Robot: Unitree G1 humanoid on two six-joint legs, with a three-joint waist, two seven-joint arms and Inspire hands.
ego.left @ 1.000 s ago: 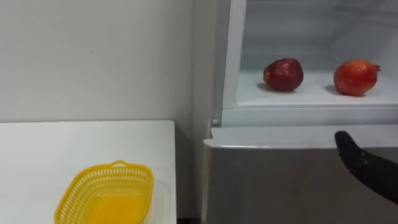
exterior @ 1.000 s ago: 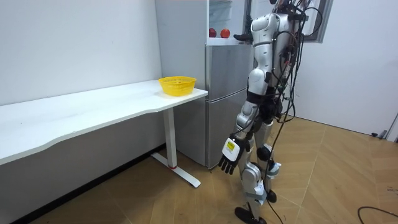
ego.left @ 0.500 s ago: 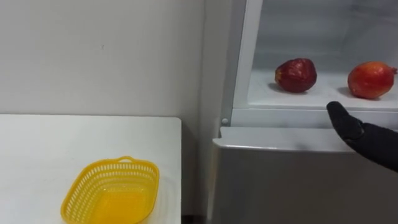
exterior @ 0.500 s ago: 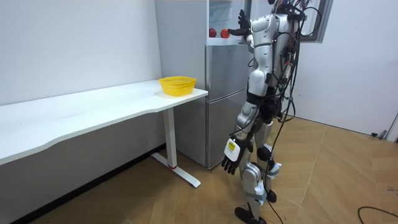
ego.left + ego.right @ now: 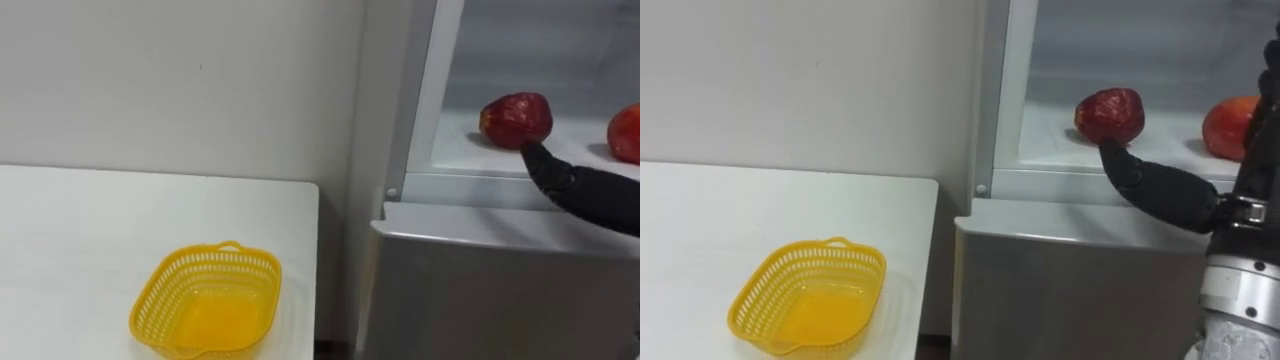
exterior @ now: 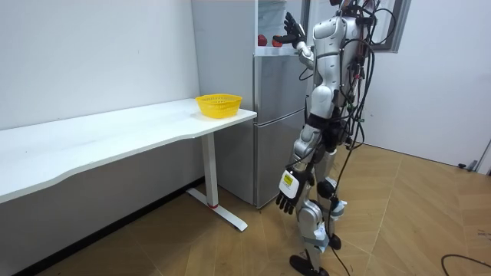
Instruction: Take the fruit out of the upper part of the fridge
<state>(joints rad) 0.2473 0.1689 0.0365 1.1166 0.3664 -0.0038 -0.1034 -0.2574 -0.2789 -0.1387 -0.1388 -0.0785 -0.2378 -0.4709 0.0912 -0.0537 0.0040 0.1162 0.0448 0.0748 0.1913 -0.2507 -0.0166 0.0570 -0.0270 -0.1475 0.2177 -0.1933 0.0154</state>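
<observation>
Fingers of the right hand are straight and spread, with nothing in them. You have that hand raised at the mouth of the upper fridge compartment, its thumb leading in over the front edge of the shelf.

Two round fruits sit on that shelf. The dark red fruit is towards the shelf's left side, and the brighter red fruit is to its right. The dark one lies straight beyond the thumb tip and a little above it. The tip looks short of the skin, though from the eye views you cannot be sure it isn't already brushing it. The brighter fruit shows between the thumb and the raised fingers, but how deep it sits relative to the palm is hard to judge.

Neither fruit has a long axis to line up with, so what matters is reach. The palm has to go further in over the front edge before the fingers can curl round either one.

Your left hand hangs relaxed and empty by the thigh, well away from the fridge, so the right hand is the one to use. The yellow basket waits near the desk edge closest to the fridge.
</observation>
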